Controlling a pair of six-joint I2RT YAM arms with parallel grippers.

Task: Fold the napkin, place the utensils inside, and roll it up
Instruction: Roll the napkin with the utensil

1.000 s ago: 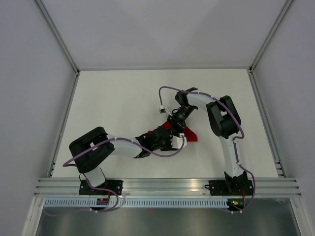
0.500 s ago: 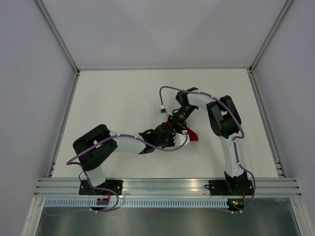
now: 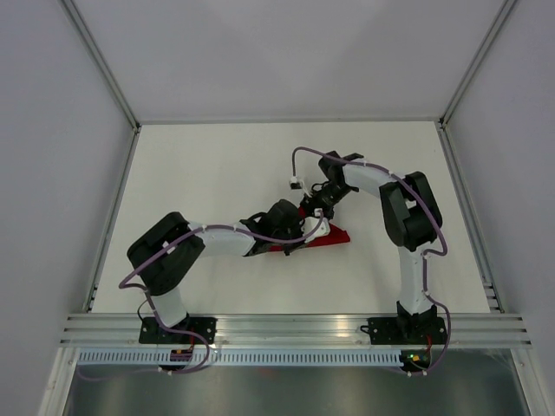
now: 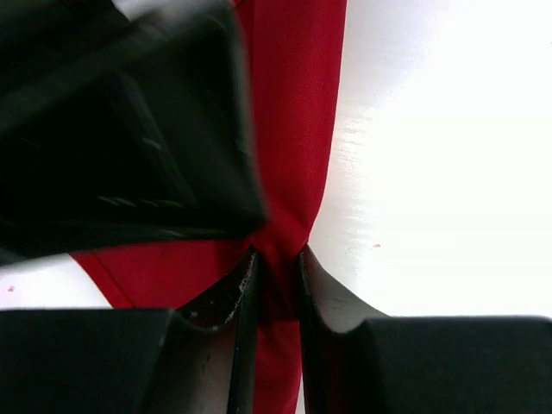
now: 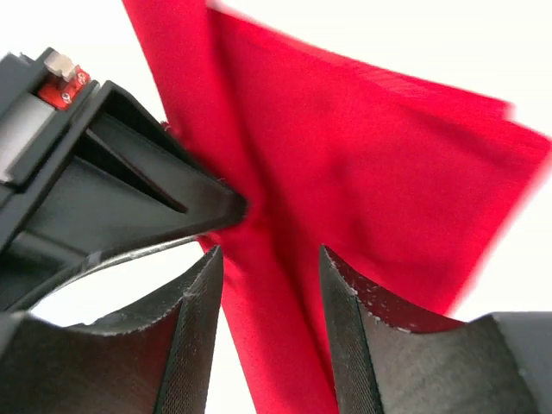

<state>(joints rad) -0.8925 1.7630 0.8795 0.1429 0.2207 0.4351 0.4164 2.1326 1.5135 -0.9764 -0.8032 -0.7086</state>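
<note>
The red napkin [image 3: 335,237] lies folded in a broad triangle in the middle of the white table [image 3: 199,173]. My left gripper [image 3: 309,234] is shut on a pinched fold of it; in the left wrist view [image 4: 274,269] the cloth [image 4: 293,129] is squeezed between the jaws. My right gripper [image 3: 318,211] is just behind, open, with its jaws [image 5: 269,259] on either side of a ridge of the napkin [image 5: 371,172] and a gap at the left jaw. The left gripper's finger [image 5: 129,194] shows close by. No utensils are in view.
Aluminium rails [image 3: 295,328] run along the near edge and grey walls enclose the table. A small white connector on the right arm's purple cable [image 3: 296,182] hangs just behind the grippers. The two arms crowd together at the napkin.
The left gripper has closed on the napkin. The right arm has shifted right. The napkin now shows as a broad triangle.
</note>
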